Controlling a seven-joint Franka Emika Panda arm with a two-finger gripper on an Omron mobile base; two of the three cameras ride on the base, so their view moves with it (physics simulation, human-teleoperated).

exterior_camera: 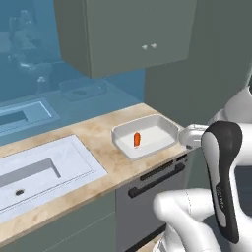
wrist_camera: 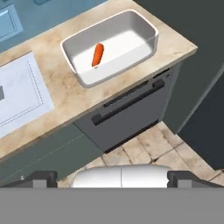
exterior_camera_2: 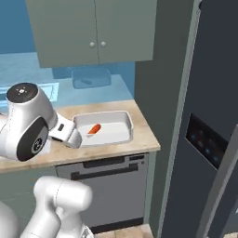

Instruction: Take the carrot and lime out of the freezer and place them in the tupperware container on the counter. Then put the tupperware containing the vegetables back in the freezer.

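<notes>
Hand view: carrot (wrist_camera: pixel 98 54) delivered, lime not yet fetched.
Lying loose on the floor of the tupperware container (wrist_camera: pixel 144 22) on the counter (wrist_camera: pixel 57 83), the carrot needs nothing more; the gripper (wrist_camera: pixel 112 178) hangs back above the floor, fingers spread wide and empty. By my reading, the next move is a swing to the freezer (exterior_camera_2: pixel 209 93), whose door looks open here, for the lime.

My arm's shell (exterior_camera_2: pixel 25 123) looks like glossy white plastic. The tray (wrist_camera: pixel 144 26) I work over seems smooth white plastic with a soft sheen. The carrot (wrist_camera: pixel 98 54) is smooth and matt orange. The counter (exterior_camera: pixel 93 135) looks like polished beige marbled stone; the sink (exterior_camera: pixel 74 157) is smooth and white.
</notes>
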